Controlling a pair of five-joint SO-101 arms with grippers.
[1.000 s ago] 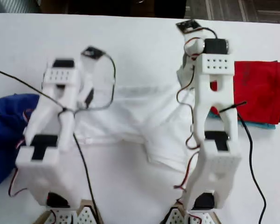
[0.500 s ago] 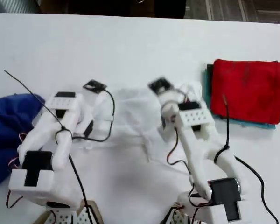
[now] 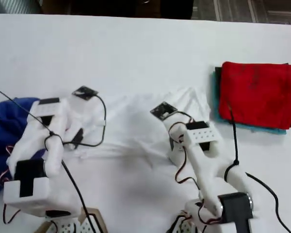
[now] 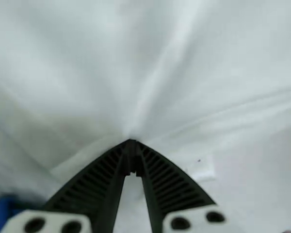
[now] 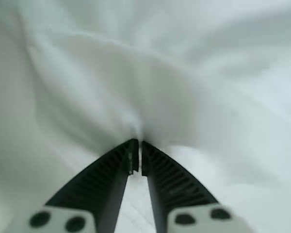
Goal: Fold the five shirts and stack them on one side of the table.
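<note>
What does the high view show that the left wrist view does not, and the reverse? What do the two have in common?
From the high view: the folded red shirt on top of a stack at the right side of the table, with much of the outline of the white shirt. From the left wrist view: the left gripper shut on a pinch of the white cloth. In both: the white shirt and part of the blue shirt.
</note>
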